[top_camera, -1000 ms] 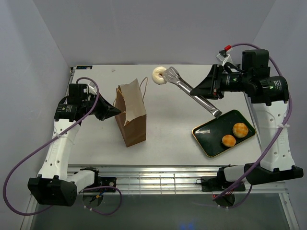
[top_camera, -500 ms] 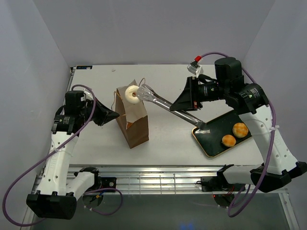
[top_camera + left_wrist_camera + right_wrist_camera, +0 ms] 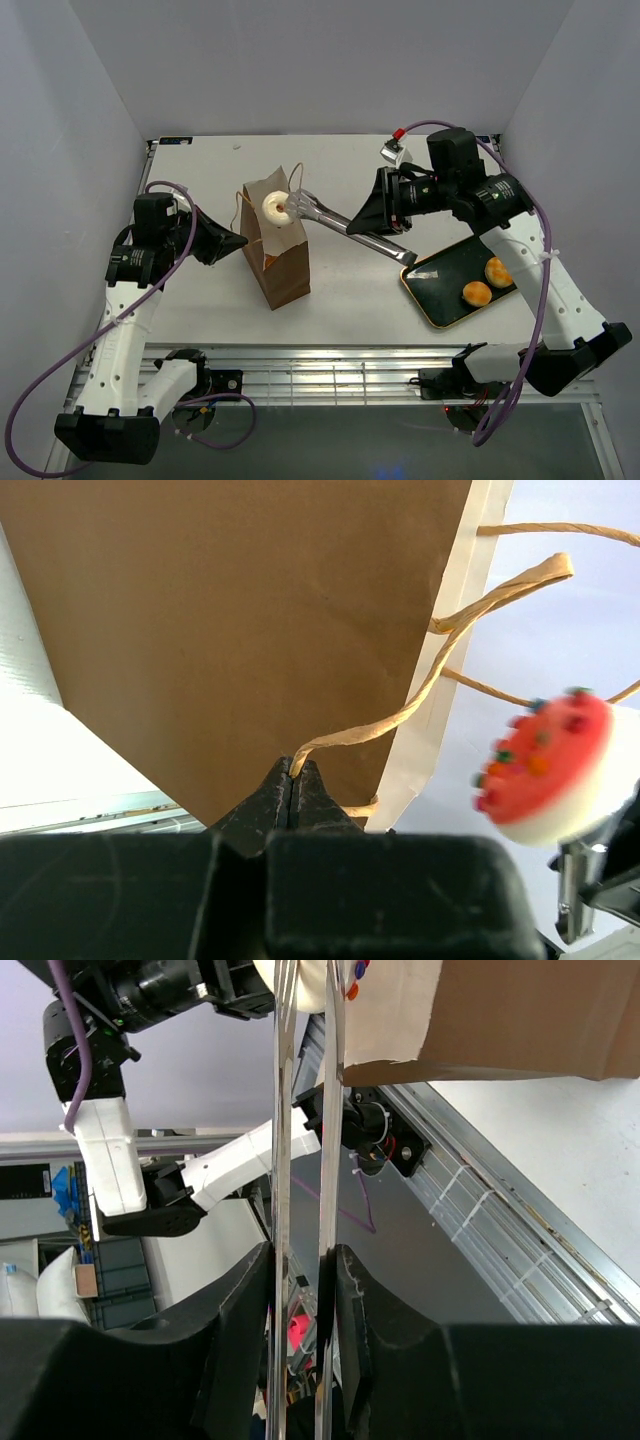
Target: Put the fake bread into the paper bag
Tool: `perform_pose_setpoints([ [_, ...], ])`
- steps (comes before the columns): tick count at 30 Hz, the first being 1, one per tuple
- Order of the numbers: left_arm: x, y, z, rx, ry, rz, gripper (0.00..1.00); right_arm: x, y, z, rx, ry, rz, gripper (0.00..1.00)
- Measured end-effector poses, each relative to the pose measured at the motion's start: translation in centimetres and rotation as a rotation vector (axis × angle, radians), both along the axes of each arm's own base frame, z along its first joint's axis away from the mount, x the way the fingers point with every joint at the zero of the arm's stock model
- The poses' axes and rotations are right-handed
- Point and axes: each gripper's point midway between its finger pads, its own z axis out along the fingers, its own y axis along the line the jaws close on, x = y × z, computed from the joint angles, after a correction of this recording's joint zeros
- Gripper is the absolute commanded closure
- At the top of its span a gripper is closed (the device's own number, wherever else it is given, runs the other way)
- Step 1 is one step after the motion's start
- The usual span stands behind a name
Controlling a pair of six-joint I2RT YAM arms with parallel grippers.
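1. By my judgement the task is partly done. The red-frosted donut [image 3: 275,207] hangs at the tips of the tongs [image 3: 345,222], right at the open top of the paper bag [image 3: 283,262], but it is not yet inside.
2. Two round buns [image 3: 500,270] [image 3: 477,293] lie on the dark green tray [image 3: 440,285] at the near right. They sit close together without touching and have yet to be moved.
3. No twisted roll shows anywhere. The bag's inside is partly hidden, but something orange shows in it.
4. The right gripper [image 3: 300,1255] is clamped on the handle end of the tongs, one finger pressing each arm. The donut is blurred in the left wrist view, so I cannot tell whether the tong tips are pinching it or letting it go.
5. The left gripper [image 3: 292,775] is pinched tight on the cord handle [image 3: 440,685] on the bag's left side. I take this to be steadying the bag and keeping its mouth open.
6. The bag stands upright, left of centre on the table [image 3: 360,300]. The tray lies flat, well apart to the right.
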Motion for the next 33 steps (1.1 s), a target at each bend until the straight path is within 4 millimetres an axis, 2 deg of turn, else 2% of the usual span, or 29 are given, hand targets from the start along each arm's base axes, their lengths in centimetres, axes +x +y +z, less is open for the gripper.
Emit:
perform_pose_setpoints([
  [3, 0.0, 0.0, 0.1, -0.002, -0.001, 0.002, 1.0, 0.2, 0.0, -0.8, -0.016, 0.016, -0.008, 0.62],
  [13, -0.2, 0.0, 0.3, -0.009, -0.005, 0.008, 1.0, 0.4, 0.1, -0.9, -0.011, -0.001, -0.009, 0.53],
  [25, -0.5, 0.0, 0.8, -0.015, -0.02, 0.016, 1.0, 0.6, 0.2, -0.9, -0.011, -0.016, -0.003, 0.52],
  [30, -0.8, 0.1, 0.8, -0.016, -0.022, 0.016, 1.0, 1.0, 0.4, 0.5, 0.001, -0.031, -0.007, 0.52],
  [33, -1.1, 0.2, 0.6, -0.008, -0.008, 0.022, 0.82, 1.0, 0.5, 2.1, 0.027, -0.054, -0.013, 0.52],
])
